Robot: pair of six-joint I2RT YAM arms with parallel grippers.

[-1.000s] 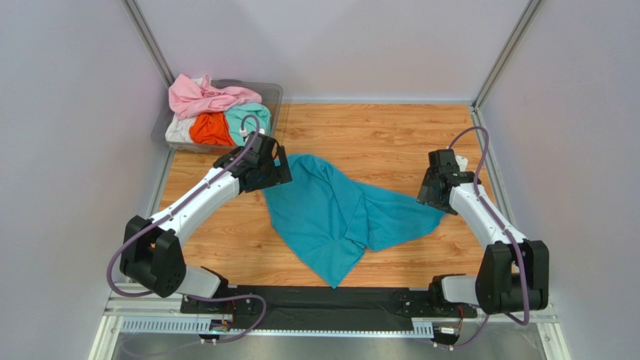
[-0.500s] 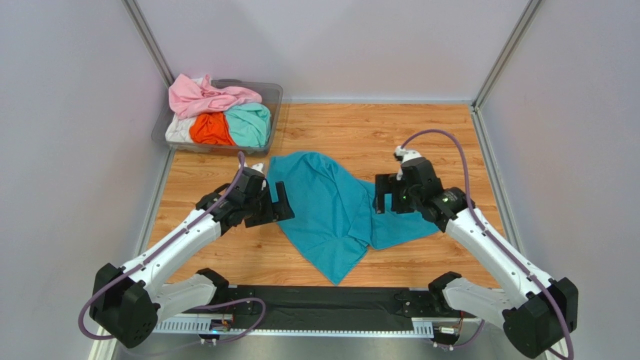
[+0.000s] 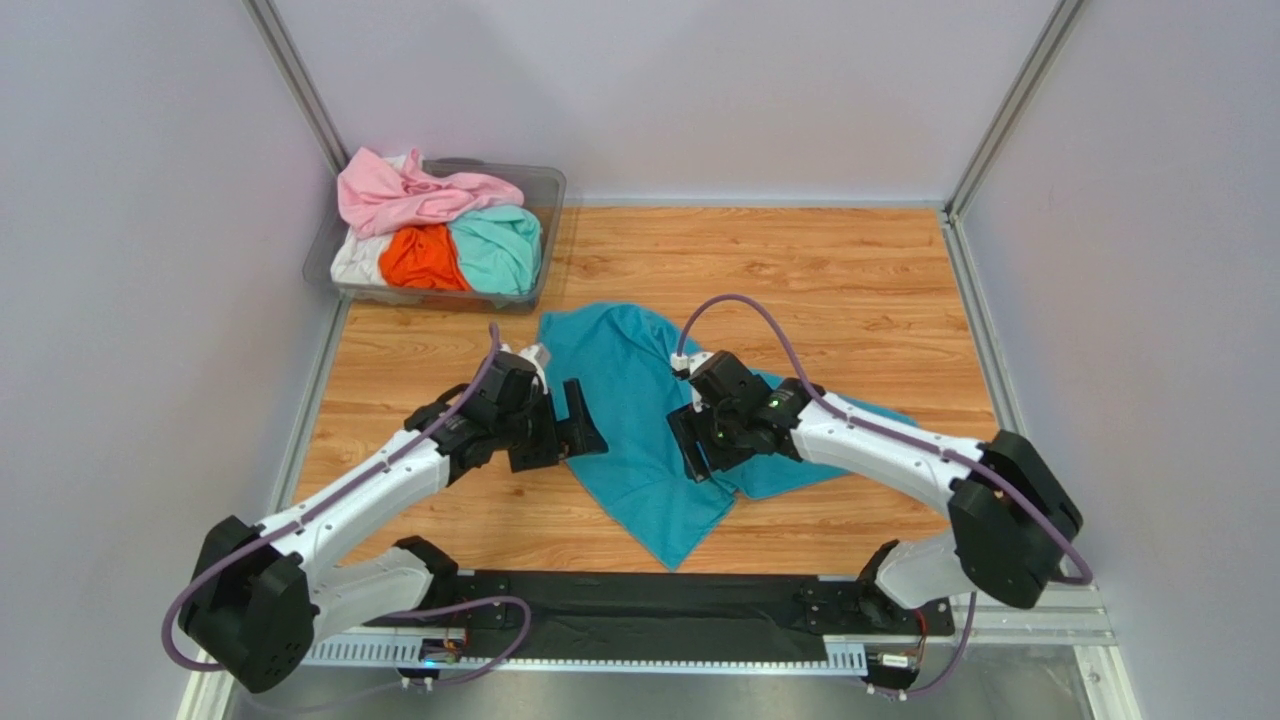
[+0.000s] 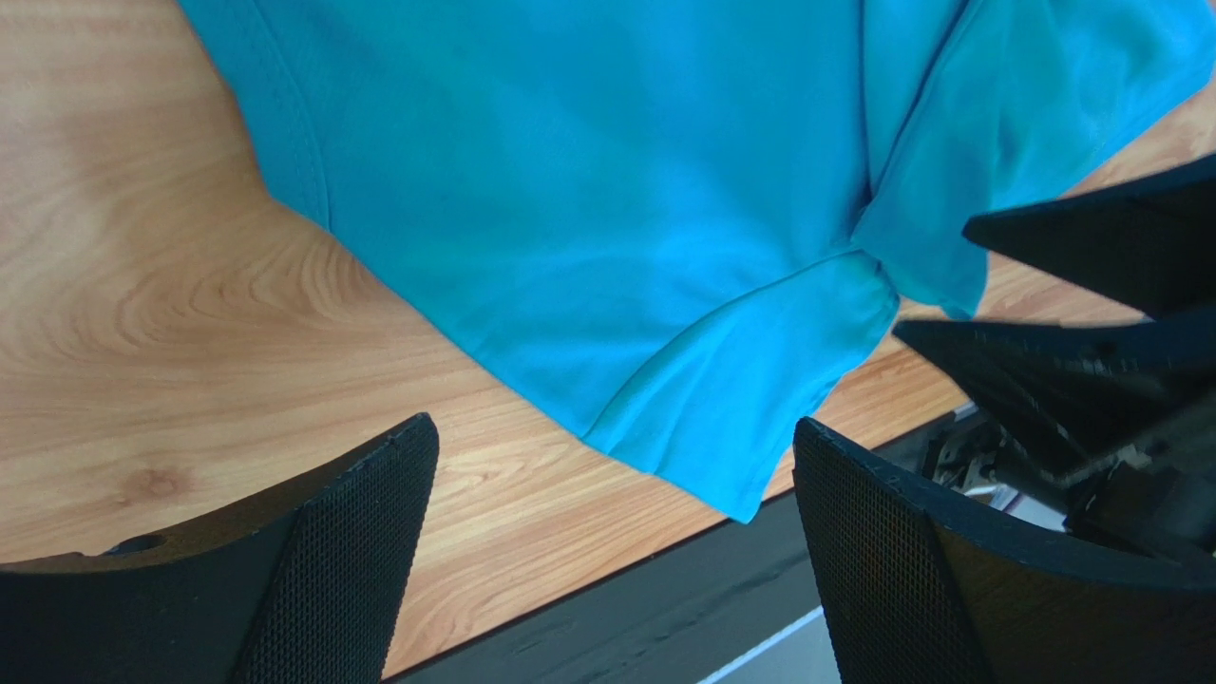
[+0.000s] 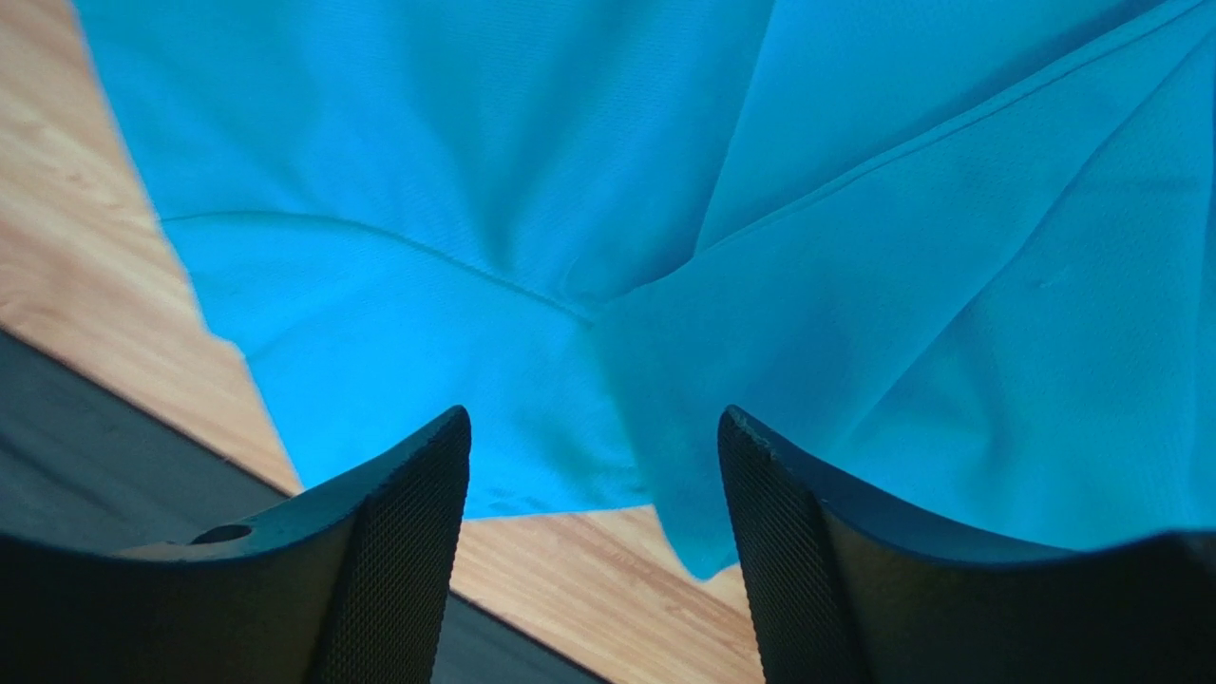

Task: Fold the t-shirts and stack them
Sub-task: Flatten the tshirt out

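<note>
The teal-blue t-shirt [image 3: 646,393] lies near the middle of the wooden table [image 3: 842,285], rumpled rather than spread flat. In the top view its body forms a rough wedge whose tip points to 6 o'clock, toward the black strip [image 3: 661,600] at the near edge. A second flap runs out to 3 o'clock beneath the right arm. Creases gather near the middle of the cloth, where layers overlap.

The left wrist view shows the same shirt [image 4: 600,214] with a stitched hem along one edge and a short sleeve [image 4: 742,385] joined by a curved seam, its cuff lying on bare wood. In the right wrist view the fabric [image 5: 857,285] is smooth and plain, with several folds meeting at one point.

The left gripper [image 3: 579,428] sits at the shirt's 9 o'clock edge, its jaws spread wide with nothing between them. Both of its fingers [image 4: 343,556] hang above the wood and the sleeve. The right gripper [image 3: 694,443] is over the bunched middle of the shirt, its jaws part-way apart, with cloth showing through the gap and nothing pinched.

At the table's 11 o'clock corner a clear plastic tub [image 3: 549,188] holds more shirts, heaped loosely: a pink one [image 3: 406,192] on top, with orange [image 3: 421,258], mint green [image 3: 501,248] and white [image 3: 353,263] beneath.
</note>
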